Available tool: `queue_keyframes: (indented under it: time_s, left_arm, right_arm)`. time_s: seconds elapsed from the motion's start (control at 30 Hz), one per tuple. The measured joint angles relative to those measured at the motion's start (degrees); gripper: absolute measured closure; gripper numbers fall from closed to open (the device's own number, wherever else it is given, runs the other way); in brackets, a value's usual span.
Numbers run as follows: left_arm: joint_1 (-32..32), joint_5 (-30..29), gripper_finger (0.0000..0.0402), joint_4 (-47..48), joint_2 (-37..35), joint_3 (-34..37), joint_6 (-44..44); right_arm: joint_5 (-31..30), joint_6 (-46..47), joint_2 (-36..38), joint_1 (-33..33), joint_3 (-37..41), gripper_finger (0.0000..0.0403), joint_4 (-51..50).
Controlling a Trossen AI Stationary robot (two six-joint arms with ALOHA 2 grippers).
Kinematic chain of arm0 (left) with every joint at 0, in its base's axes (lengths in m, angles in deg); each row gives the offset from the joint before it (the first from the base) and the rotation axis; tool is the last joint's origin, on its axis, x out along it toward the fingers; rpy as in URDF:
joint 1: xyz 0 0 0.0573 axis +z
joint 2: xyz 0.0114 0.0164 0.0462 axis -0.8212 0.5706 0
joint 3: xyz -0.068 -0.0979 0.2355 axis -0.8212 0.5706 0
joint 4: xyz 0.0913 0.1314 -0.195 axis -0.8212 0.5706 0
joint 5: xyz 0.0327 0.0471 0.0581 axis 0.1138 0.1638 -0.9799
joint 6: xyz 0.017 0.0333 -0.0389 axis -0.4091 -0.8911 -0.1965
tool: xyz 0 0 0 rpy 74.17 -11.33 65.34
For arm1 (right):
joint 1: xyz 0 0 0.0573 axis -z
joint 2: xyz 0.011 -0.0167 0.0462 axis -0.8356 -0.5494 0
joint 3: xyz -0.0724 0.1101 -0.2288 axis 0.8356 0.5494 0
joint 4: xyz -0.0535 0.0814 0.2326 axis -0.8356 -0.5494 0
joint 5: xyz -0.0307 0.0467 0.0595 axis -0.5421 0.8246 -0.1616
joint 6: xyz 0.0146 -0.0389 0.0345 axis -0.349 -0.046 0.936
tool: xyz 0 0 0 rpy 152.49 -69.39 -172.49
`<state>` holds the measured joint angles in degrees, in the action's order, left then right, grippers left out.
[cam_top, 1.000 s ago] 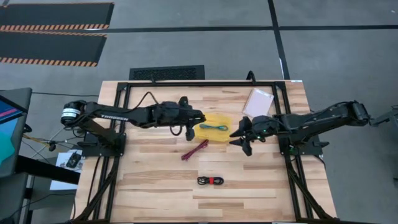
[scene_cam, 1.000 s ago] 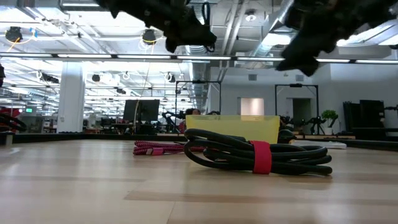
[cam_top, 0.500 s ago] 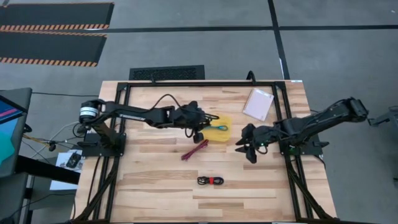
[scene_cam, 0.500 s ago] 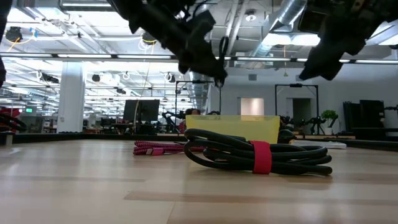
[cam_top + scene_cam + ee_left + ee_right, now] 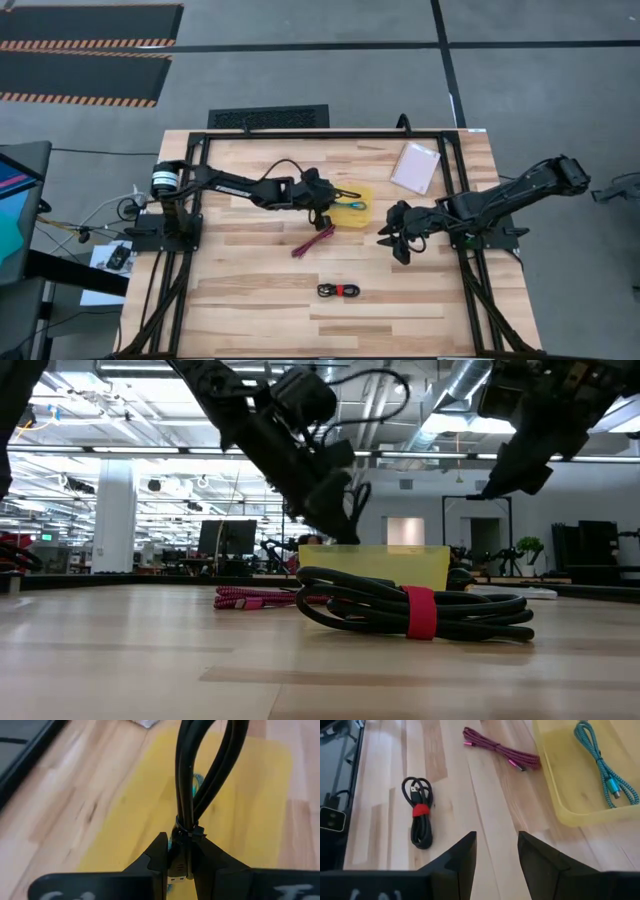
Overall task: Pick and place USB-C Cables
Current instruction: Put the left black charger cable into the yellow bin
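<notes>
the thin black cable [image 5: 200, 775] is gripped by the left end effector [image 5: 181, 862], which is clenched on the tied end of its loop and held above the yellow tray [image 5: 260, 820]; the loop hangs over the tray floor, where the teal cable [image 5: 602, 755] is laid, seen just behind the black loop from the left wrist. the maroon cable [image 5: 314, 240] is found on the worktop [image 5: 250, 300] just beside the tray, on the near side of the left end effector. the right end effector [image 5: 397, 238] is held released, its fingers apart and empty, above bare worktop beside the tray; the black bundle with a red tie [image 5: 419, 817] is lying ahead of it, well apart from the tray
</notes>
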<state>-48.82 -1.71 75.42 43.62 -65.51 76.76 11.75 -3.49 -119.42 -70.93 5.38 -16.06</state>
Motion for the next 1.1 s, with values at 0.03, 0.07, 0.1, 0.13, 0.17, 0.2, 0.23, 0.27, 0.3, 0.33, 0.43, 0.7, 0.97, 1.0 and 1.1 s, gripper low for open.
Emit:
queue_keyframes:
  time_s: [0.03, 0.07, 0.1, 0.13, 0.17, 0.2, 0.23, 0.27, 0.3, 0.33, 0.43, 0.7, 0.97, 1.0, 1.1]
  left_arm:
    - [0.0, -0.02, 0.037, 0.46, 0.53, -0.13, 0.06]
    - [0.0, -0.31, 0.037, 1.56, 1.07, -0.13, 0.26]
    - [0.0, -0.82, 0.037, 1.39, 1.89, -0.52, 0.33]
    - [0.0, -0.91, 0.037, 1.31, 2.5, -0.97, 0.35]
    - [0.0, -1.13, 0.0369, 1.72, 3.03, -1.24, 0.33]
    - [0.0, -1.27, 0.0368, 1.34, 3.78, -1.85, 0.25]
    - [0.0, -1.16, 0.0368, 1.33, 4.21, -2.27, 0.19]
    - [0.0, -1.27, 0.0368, 2.57, 4.38, -2.27, 0.13]
    - [0.0, -1.52, 0.0368, 2.04, 5.23, -2.79, -0.06]
    - [0.0, -1.59, 0.0368, 1.79, 5.81, -3.34, -0.2]
    - [0.0, -2.67, 0.0367, 4.27, 6.9, -4.84, -0.51]
    - [0.0, -3.51, 0.0364, 6.94, 10.51, -7.82, -0.87]
    - [-0.29, -5.64, 0.0301, 7.98, 10.94, -9.38, -2.99]
    - [-0.35, -5.63, 0.0287, 8.07, 10.96, -9.7, -3.11]
    - [-0.67, -5.74, 0.0244, 7.75, 10.96, -10.39, -3.17]
  right_arm:
    - [-0.02, 0.12, -0.01, -0.01, 0.0, 0.0236, -0.09]
    - [-0.02, 0.27, 0.05, -0.01, 0.0, 0.0236, -0.07]
    - [-0.02, 0.42, 0.08, -0.01, 0.0, 0.0236, 0.35]
    - [-0.02, 0.47, 0.06, -0.01, -0.07, 0.0236, 0.57]
    - [-0.02, 0.47, 0.06, -0.01, -0.05, 0.0236, 0.47]
    - [-0.02, 0.47, 0.04, -0.01, -0.04, 0.0236, 0.58]
    - [-0.02, 0.46, 0.01, -0.01, -0.04, 0.0235, 0.86]
    - [-0.02, 0.45, 0.01, -0.01, -0.04, 0.0235, 0.88]
    - [-0.02, 0.45, 0.01, -0.01, -0.04, 0.0235, 0.93]
    - [-0.02, 0.45, -0.01, -0.01, -0.04, 0.0235, 1.03]
    - [-0.02, 0.45, -0.01, 0.01, -0.04, 0.0235, 1.16]
    - [-0.02, 0.45, -0.01, -0.01, -0.04, 0.0235, 0.92]
    - [-0.02, 0.43, -0.01, -0.01, -0.04, 0.0235, 0.68]
    - [-0.02, 0.41, -0.01, -0.01, -0.04, 0.0235, 0.63]
    - [0.0, 0.41, -0.01, -0.03, -0.04, 0.0235, 0.72]
